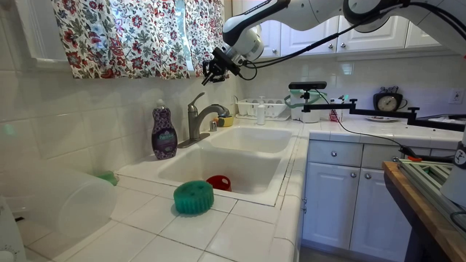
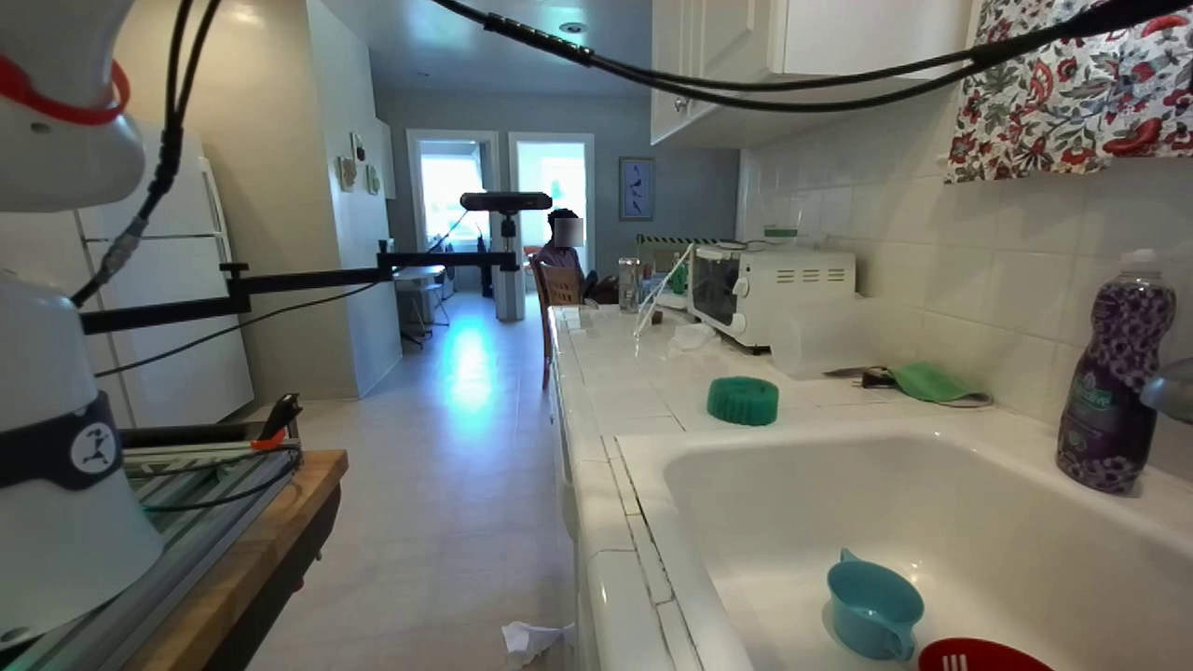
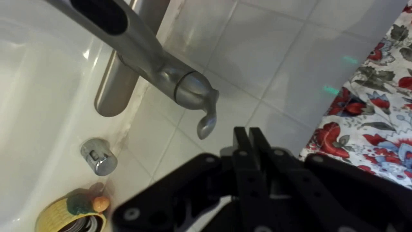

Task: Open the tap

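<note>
Jaws narrowed together on nothing, at lower right of the wrist view, could glance off the slender, curved lever handle (image 3: pixel 207 124) near frame centre if pressed off-line, leaving the tap (image 3: pixel 151 61), upper left, unopened.

Clear air here between the jaws, tips together, and the lever (image 3: pixel 208 123) of the tap (image 1: pixel 194 123), but a soap bottle (image 1: pixel 164 136) crowds one side, tiled wall (image 3: pixel 244 58) and curtain (image 3: pixel 367 129) barring the back
</note>
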Available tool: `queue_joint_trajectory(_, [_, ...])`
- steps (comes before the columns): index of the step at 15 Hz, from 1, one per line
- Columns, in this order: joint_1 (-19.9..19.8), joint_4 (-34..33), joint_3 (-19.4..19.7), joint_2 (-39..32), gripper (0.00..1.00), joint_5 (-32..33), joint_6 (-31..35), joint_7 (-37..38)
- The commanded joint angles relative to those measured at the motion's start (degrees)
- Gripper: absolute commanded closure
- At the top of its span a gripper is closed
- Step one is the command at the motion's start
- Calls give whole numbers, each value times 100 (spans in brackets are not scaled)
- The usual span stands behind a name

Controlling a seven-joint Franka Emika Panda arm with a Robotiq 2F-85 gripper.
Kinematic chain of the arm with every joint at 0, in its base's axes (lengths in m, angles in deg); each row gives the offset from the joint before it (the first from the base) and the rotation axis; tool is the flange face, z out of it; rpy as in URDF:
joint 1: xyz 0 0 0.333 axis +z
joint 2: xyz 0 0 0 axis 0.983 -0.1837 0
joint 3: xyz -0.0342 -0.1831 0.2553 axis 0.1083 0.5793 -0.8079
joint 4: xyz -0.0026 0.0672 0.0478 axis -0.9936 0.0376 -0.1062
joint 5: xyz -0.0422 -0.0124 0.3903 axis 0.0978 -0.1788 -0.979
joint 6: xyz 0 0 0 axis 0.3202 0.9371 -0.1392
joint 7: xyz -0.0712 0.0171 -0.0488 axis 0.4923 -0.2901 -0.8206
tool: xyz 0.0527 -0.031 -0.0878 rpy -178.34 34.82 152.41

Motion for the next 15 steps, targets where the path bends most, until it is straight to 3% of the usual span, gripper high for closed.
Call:
queue_joint_trajectory(1, [42, -147, 126, -36, 64, 167, -240, 189])
queue_joint_trajectory(5, [12, -2, 241, -25, 58, 101, -290, 405])
queue_joint_trajectory(10, [-45, 167, 185, -96, 38, -132, 65, 607])
queue_joint_trajectory(11, [-40, 197, 172, -115, 39, -182, 145, 640])
queue_joint_trajectory(12, [-42, 217, 146, -134, 21, -215, 232, 648])
queue_joint_trajectory(15, [-111, 252, -81, -241, 13, -390, 626, 439])
